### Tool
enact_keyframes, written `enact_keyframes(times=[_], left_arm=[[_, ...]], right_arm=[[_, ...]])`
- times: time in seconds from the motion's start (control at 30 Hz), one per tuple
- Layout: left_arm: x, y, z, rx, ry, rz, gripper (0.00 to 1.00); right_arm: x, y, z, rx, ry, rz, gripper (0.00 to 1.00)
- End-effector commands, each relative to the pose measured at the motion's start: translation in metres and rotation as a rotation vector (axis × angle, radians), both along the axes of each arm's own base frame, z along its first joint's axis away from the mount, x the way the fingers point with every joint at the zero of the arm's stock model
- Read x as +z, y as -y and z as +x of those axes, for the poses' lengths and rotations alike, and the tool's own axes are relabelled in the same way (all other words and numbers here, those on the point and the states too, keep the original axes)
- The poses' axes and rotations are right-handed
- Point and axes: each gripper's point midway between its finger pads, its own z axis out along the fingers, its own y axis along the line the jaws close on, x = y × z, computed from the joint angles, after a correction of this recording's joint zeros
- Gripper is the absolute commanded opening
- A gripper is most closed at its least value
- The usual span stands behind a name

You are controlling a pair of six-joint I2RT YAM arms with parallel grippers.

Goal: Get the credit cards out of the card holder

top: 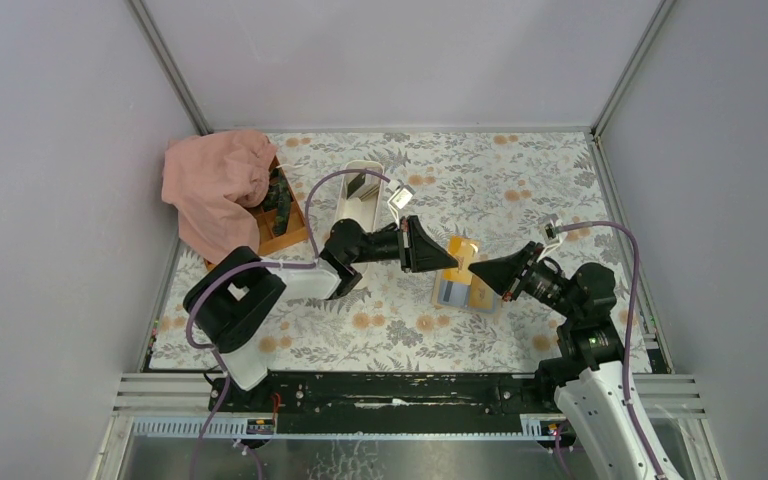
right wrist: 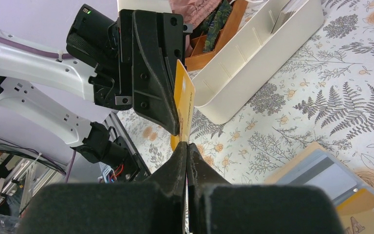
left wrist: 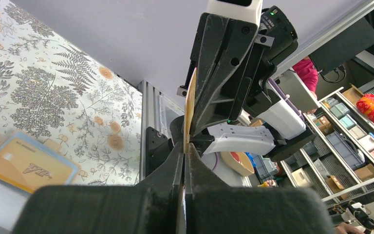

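Pinching one yellow credit card (right wrist: 184, 92) from opposite edges, the left gripper (top: 450, 261) and right gripper (top: 474, 268) are both clenched on it. Beneath them the open card holder (top: 457, 294) lies on the desk (top: 520, 180), with another card (left wrist: 27, 168) inside.

Floral table (top: 520, 170) bears card holder (top: 465, 295), white tray (top: 348, 205) — wooden box (top: 285, 236).

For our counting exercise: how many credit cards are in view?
3. A thin yellow card, pinched by the left gripper and right gripper; a grey card and an orange card in the open tan card holder. Others may be hidden.
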Motion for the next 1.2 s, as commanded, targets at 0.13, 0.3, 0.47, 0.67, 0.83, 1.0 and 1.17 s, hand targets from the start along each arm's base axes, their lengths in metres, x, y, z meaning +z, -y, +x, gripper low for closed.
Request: enact_keyframes(times=[0.13, 0.3, 0.47, 0.67, 0.83, 1.0, 1.17], left_arm=[[0.002, -0.004, -0.005, 0.005, 0.073, 0.024, 0.00], [0.003, -0.004, -0.003, 0.013, 0.078, 0.025, 0.00], [0.013, -0.008, -0.001, 0.049, 0.074, -0.023, 0.00], [0.030, -0.005, 0.002, 0.040, 0.077, -0.111, 0.00], [0.035, -0.002, 0.003, 0.030, 0.071, -0.144, 0.00], [0.032, -0.001, 0.006, 0.040, 0.062, -0.145, 0.00], [0.036, -0.001, 0.008, 0.051, 0.067, -0.154, 0.00]], right_arm=[[0.018, 0.000, 0.003, -0.005, 0.066, 0.017, 0.00], [0.016, 0.000, 0.004, -0.004, 0.061, 0.013, 0.00], [0.017, -0.002, 0.002, 0.012, 0.068, 0.017, 0.24], [0.001, -0.004, -0.001, 0.039, 0.036, 0.025, 0.31], [-0.006, -0.006, -0.004, 0.050, 0.021, 0.037, 0.31], [-0.005, -0.007, -0.006, 0.065, 0.026, 0.041, 0.29], [-0.010, -0.009, -0.007, 0.085, 0.007, 0.048, 0.25]])
